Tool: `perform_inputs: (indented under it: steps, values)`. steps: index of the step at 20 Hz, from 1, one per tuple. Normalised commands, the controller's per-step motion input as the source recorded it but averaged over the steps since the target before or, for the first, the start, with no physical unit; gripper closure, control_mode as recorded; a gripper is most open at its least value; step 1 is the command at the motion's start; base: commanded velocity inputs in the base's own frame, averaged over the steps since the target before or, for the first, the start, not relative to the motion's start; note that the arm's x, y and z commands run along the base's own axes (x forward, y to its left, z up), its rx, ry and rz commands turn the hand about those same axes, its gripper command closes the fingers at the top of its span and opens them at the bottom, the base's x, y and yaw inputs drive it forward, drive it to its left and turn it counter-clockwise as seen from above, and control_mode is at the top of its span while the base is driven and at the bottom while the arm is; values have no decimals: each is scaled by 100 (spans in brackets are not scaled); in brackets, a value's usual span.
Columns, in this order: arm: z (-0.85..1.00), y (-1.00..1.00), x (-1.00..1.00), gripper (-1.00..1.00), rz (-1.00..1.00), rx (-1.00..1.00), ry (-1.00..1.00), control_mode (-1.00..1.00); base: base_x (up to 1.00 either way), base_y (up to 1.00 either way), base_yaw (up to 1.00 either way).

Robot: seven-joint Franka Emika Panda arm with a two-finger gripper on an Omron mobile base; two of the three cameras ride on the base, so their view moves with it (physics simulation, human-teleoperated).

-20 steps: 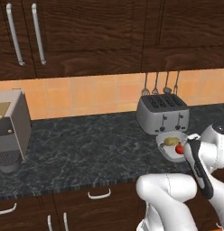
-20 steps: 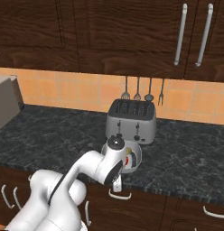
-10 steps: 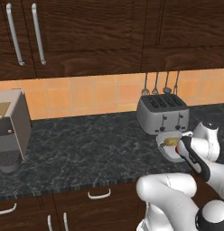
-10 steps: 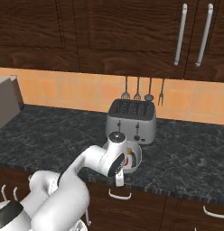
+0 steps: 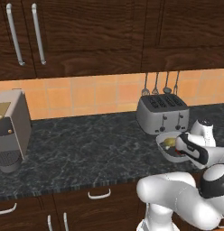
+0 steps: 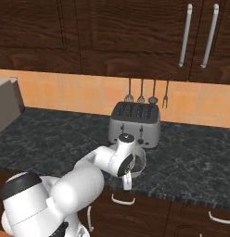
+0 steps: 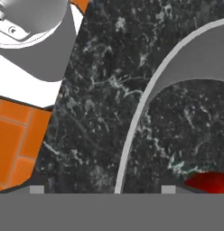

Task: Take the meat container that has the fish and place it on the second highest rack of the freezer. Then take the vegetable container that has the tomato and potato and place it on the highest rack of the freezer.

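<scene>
— What's that clear container [image 5: 170, 151] like? — Shallow, see-through, with a pale rim, sitting on the dark speckled counter [image 5: 86, 149] just in front of the toaster [image 5: 162, 113], near the counter's front edge

— And inside it? — Something yellowish-brown, the potato [image 5: 169, 142], towards its left in the left base view. From the camera on the hand, a red patch, the tomato [image 7: 207, 181], lies low inside the curved rim, cut off by the bottom of that view

— Anything else along the counter? — Far left there's a coffee machine [image 5: 11, 128], well apart from the container. Utensils [image 6: 145, 91] hang on the tiled wall above the toaster

— Where's the hand? — Right over the container, its white wrist covering the right part of it. From the right side the arm hides most of the container, so only a bit of rim shows

— The fingers [image 7: 168, 189]? — Only their two small tips show, spread apart, one outside the rim and one inside it. I can't tell whether they touch the wall or pinch it
</scene>
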Motion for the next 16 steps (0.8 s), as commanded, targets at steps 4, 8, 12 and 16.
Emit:
perform_inputs:
  steps: [4, 8, 12, 16]
  values:
    - [-16, -1, 0, -100, 0, 0, 0, -100, 0, 0, 0]
    - [0, 0, 0, -100, 0, 0, 0, -100, 0, 0, 0]
    - [0, 0, 0, 100, 0, 0, 0, -100, 0, 0, 0]
    - [0, 0, 0, 100, 0, 0, 0, -100, 0, 0, 0]
